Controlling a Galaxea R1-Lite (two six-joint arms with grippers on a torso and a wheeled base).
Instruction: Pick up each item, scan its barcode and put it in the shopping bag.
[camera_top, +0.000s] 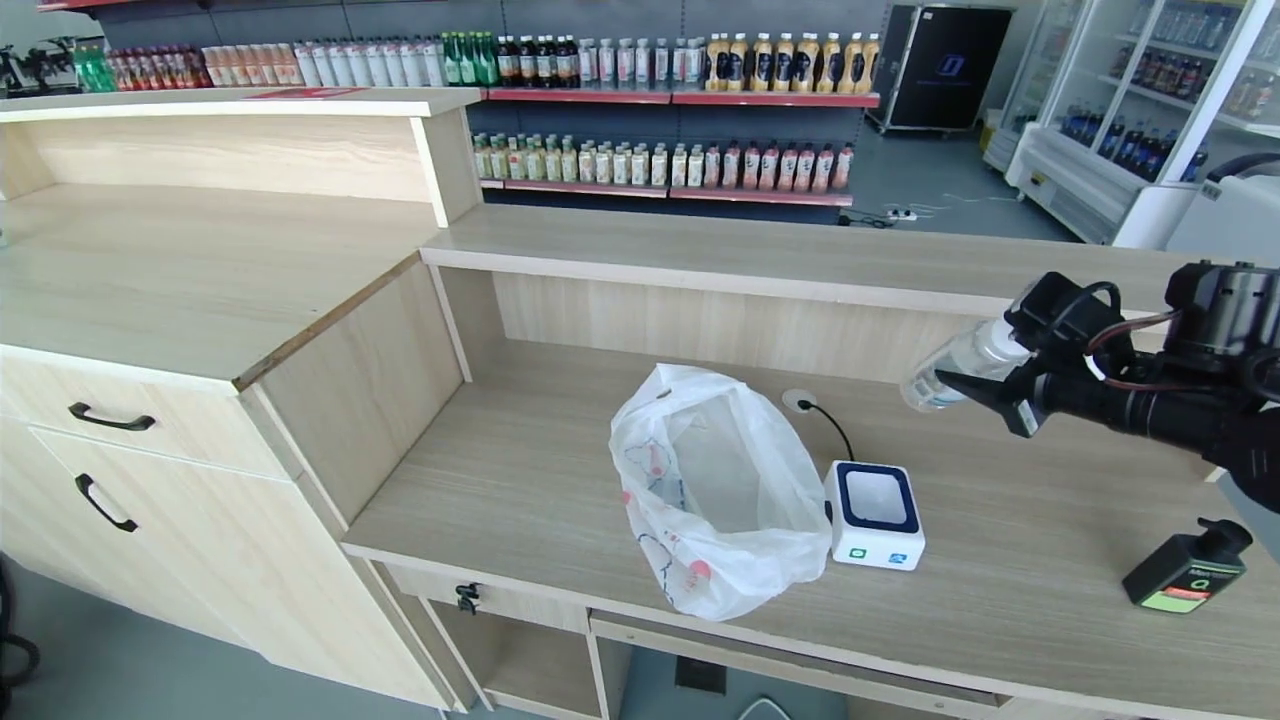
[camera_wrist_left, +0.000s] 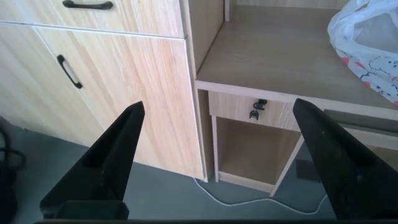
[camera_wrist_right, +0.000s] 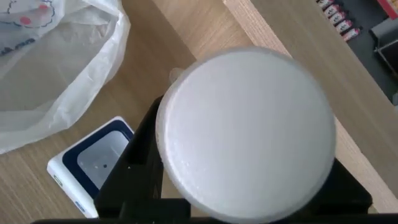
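**Bottle held in the right gripper, above the counter**

Closest to the right wrist camera is the round white end of the bottle (camera_wrist_right: 245, 134), with dark fingers (camera_wrist_right: 134, 168) pressed against either side of it. From the head view, the right gripper (camera_top: 1000, 360) is closed around that white end of the clear bottle (camera_top: 930, 382). It holds the bottle in the air, nearly on its side, with the far end pointing toward the robot's left. The bottle is above the counter (camera_top: 560, 470), to the right of the scanner (camera_top: 875, 512) and higher than it, touching neither.

The scanner is a white box with a dark-framed window on top. It stands just beside the bag (camera_top: 710, 500), on the bag's right. A black cable (camera_top: 830, 425) runs from it to a round port at the back of the counter. The bag is white plastic with its mouth open upward.

A dark pump bottle (camera_top: 1185, 575) stands on the counter near the right edge, well apart from the scanner.

The left gripper (camera_wrist_left: 219, 106) is spread wide with nothing between its fingers. It is in front of the cabinet (camera_wrist_left: 124, 93) and higher than the counter top.
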